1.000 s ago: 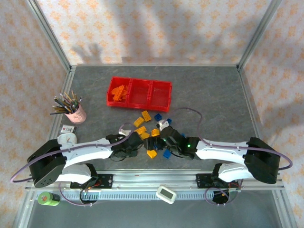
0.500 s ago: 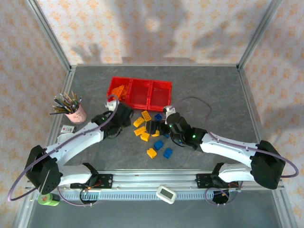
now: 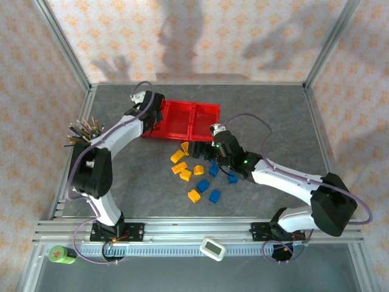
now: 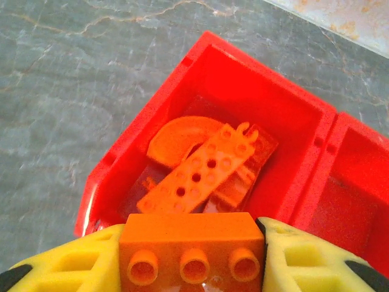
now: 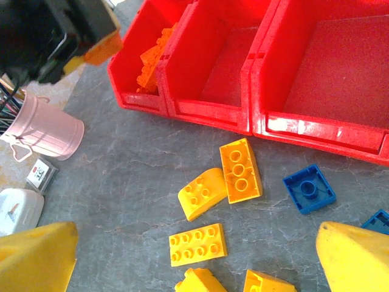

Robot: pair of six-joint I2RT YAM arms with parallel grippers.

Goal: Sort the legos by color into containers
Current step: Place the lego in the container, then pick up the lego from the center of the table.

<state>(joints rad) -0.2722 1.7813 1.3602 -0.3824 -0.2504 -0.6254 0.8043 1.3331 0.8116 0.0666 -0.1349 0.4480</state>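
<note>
Legos (image 3: 194,196) are lying loose on the grey table (image 3: 273,115), scattered near the middle. Yellow bricks (image 5: 241,170) are lying toward the left of the patch and blue bricks (image 5: 309,188) toward the right, all just short of the red containers (image 3: 206,114). The right gripper (image 3: 199,149) is hanging over the far part of this scatter with its jaws spread wide, gripping nothing. In its wrist view the two yellow fingertips (image 5: 36,255) are framing the yellow pieces below, apart from them. Farther back, the containers are sitting as three joined bins in a row. The middle and right bins are showing their red floors, while the left bin is holding several orange pieces (image 4: 200,170), among them a curved one and a long holed plate. The left gripper (image 4: 193,258) is hovering over that left bin, its pads clamping an orange brick (image 4: 193,234) whose three studs are facing the wrist camera. The brick is hanging above the orange pile, on the bin's near side. A pink cup (image 5: 45,128) is standing left of the containers.
</note>
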